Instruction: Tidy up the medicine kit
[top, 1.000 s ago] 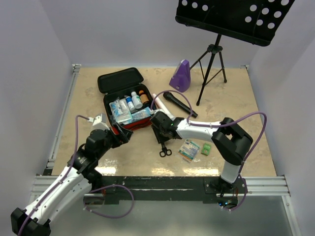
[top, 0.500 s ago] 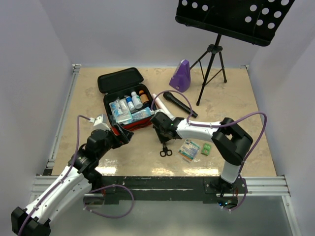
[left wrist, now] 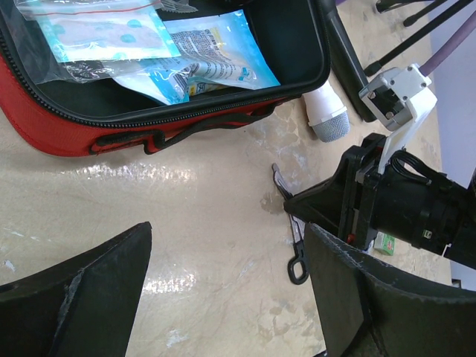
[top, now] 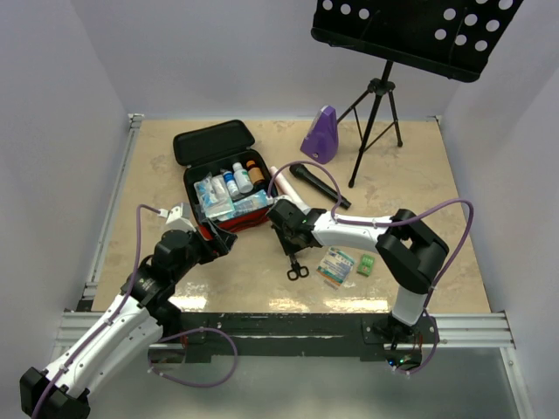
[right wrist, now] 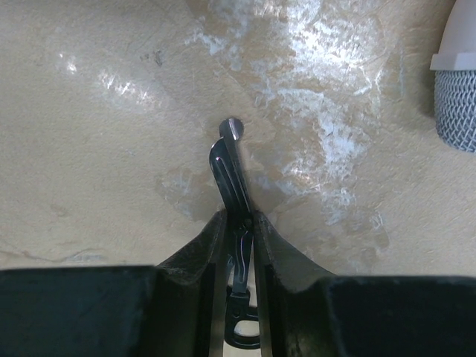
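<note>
- Top external: the red medicine kit lies open at the far left of the table. Its lid is thrown back, bottles stand in a row inside, and packets are stacked in front of them.
- Top external, against a second ago: the right gripper has drawn its fingers in on the black scissors, just right of the kit's near edge. The ring handles now sit a touch farther right. The left gripper has not stirred beside the kit's near corner.
- Top external: a teal packet and a small green box lie right of the scissors. A purple metronome and a music stand stand at the back. A black microphone lies beside a white microphone.
- Left wrist: the left gripper has its fingers spread wide over bare table, holding nothing. Ahead is the kit's red wall with its zip rim, and clear bags of blue packets rest on the black lining. This view alone shows the right gripper from the side, pressed down over the scissors. Their bent tip pokes out towards the kit, and the white microphone's mesh head is beyond.
- Right wrist: the right gripper pinches the scissors' closed blades from both sides. The blunt tip rests on the table, and one handle ring shows between the fingers. The mesh head sits at the right edge. The kit is out of this view.
</note>
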{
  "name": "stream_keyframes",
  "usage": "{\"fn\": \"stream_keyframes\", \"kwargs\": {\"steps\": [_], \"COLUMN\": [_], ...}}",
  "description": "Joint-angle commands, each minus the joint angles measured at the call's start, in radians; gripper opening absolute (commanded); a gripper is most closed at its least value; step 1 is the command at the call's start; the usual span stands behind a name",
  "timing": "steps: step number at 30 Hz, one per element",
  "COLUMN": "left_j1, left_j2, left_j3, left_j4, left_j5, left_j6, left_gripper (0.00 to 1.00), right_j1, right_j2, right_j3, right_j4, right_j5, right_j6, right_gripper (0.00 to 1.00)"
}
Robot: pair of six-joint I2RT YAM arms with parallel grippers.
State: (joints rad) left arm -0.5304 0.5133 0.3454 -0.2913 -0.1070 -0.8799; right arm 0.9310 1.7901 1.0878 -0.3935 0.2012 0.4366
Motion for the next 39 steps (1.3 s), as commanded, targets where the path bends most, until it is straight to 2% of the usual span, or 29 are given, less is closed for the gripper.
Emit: {"fn": "stream_keyframes", "kwargs": {"steps": [1, 13, 23, 30, 39], "left_j1": [0.000, 0.000, -0.002, 0.001, 0.000], "left_j2": [-0.007, -0.019, -0.021, -0.055, -0.156], "left_j3": [0.004, 0.003, 0.020, 0.112, 0.210], "left_j4": [0.040, 0.029, 0.017, -0.078, -0.180], "left_j5": [0.012, 0.007, 0.001, -0.095, -0.249], "left_j6": [-0.008, -0.017, -0.014, 0.027, 0.067], "left_gripper": [0.87, 0.87, 0.87, 0.88, 0.88], "right_j1": [0.011, 0.012, 0.015, 0.015, -0.003], "right_j2": [-0.031, -0.109, -0.161, -0.118, 0.129], "right_j3": [0.021, 0.066, 0.171, 0.411, 0.846], "right_j4": [-0.120, -0.192, -0.271, -0.353, -0.409], "right_j5": [-0.003, 0.018, 0.044, 0.076, 0.098], "right_j6": [0.011, 0.025, 0.030, 0.004, -0.065], "right_gripper": [0.00, 0.00, 0.00, 0.00, 0.00]}}
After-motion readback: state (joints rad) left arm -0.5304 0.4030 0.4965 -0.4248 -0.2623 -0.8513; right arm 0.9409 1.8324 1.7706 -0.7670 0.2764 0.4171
